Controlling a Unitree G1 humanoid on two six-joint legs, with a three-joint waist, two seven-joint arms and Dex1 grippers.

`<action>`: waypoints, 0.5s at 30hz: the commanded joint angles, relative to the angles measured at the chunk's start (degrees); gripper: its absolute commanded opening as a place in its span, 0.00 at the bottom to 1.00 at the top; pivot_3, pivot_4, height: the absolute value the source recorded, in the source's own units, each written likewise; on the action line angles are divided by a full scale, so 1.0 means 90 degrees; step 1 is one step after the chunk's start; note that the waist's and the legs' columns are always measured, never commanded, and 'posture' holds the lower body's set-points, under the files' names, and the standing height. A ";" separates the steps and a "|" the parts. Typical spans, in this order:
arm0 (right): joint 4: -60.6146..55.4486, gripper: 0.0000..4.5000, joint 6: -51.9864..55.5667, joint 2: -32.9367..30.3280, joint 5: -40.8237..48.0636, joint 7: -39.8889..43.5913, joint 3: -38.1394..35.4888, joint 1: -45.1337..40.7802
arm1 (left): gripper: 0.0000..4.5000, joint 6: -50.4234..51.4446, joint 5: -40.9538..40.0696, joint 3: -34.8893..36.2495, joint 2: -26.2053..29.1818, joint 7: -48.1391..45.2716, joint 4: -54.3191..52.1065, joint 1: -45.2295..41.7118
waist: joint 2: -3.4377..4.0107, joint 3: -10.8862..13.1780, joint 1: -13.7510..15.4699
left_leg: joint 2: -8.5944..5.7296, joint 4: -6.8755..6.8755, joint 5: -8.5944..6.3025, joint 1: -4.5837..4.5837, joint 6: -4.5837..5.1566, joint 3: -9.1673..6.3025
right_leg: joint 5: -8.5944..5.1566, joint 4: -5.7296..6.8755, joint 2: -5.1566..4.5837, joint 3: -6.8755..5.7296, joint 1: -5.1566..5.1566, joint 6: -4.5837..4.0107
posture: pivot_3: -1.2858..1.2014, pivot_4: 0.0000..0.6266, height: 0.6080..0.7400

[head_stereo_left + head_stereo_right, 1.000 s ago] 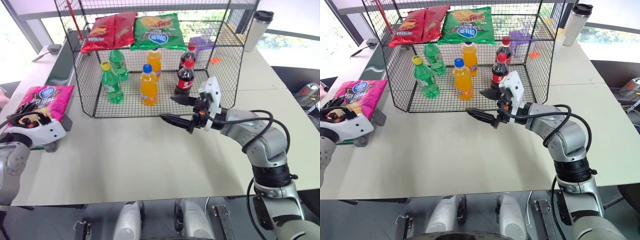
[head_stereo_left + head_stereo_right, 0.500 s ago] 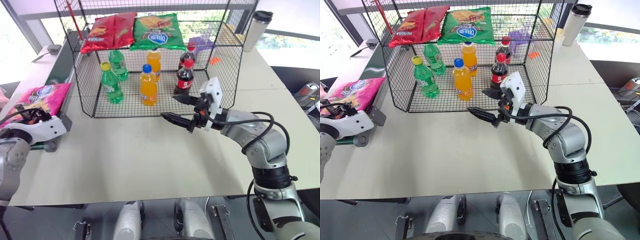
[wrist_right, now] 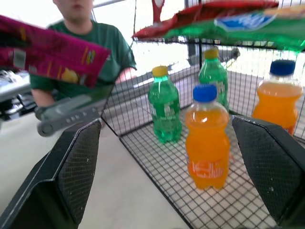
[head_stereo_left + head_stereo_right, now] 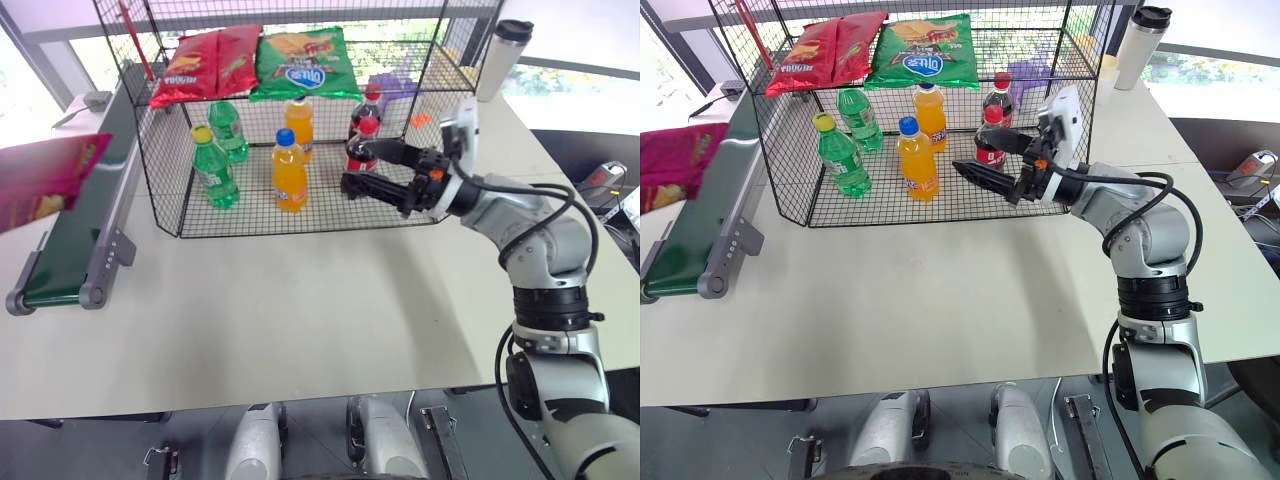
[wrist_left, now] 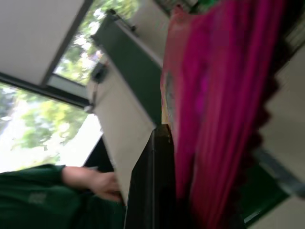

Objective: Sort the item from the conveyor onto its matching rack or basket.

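The item, a magenta-pink chip bag (image 4: 45,178), hangs tilted in the air above the near end of the dark green conveyor (image 4: 72,240), at the far left. In the left wrist view my left gripper (image 5: 188,160) is shut on the bag (image 5: 224,109), with one black finger (image 5: 153,186) pressed against its side. My right gripper (image 4: 368,170) stands open in front of the lower tier of the black wire rack (image 4: 160,150), close to the cola bottles (image 4: 362,140). Nothing is between its fingers.
The rack's upper shelf holds red chip bags (image 4: 205,62) and a green chip bag (image 4: 300,62). Green bottles (image 4: 213,165) and orange bottles (image 4: 289,170) stand below. A tumbler (image 4: 497,58) stands at the back right. A person in a green shirt (image 3: 102,45) is beyond the conveyor.
My left gripper has shut on the pink bag and lifted it off the conveyor, up and back. My right gripper has risen slightly towards the rack, still open.
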 commanded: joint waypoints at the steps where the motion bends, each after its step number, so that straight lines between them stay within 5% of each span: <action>1: -0.0099 1.00 0.0083 -0.0143 0.0293 0.0201 -0.0247 -0.0144 | 0.01 0.0611 -0.0995 0.0560 0.0094 -0.0499 -0.0065 -0.0283 | 0.0000 0.0000 -0.0001 | 0.0001 0.0000 0.0000 0.0001 0.0000 0.0000 | 0.0000 0.0000 0.0000 0.0001 0.0000 -0.0001 | 0.52 0.24 1.00; 6: -0.0179 1.00 0.0510 -0.0297 0.0730 0.0439 -0.0387 -0.0008 | 0.01 0.1834 -0.3085 -0.0043 -0.0352 0.0054 -0.0379 -0.1561 | -0.0001 0.0000 0.0018 | 0.0002 0.0016 0.0000 0.0002 0.0000 -0.0010 | 0.0000 0.0003 0.0006 0.0004 0.0012 0.0000 | 0.52 0.24 1.00; 15: 0.0081 1.00 0.0398 -0.0550 0.0618 0.1084 -0.0187 -0.0200 | 0.01 0.1487 -0.4802 -0.2233 -0.0713 0.0943 0.0151 -0.3495 | -0.0002 0.0000 0.0012 | 0.0012 0.0046 0.0000 0.0004 0.0000 -0.0025 | 0.0005 0.0009 0.0027 0.0004 0.0032 -0.0004 | 0.52 0.24 1.00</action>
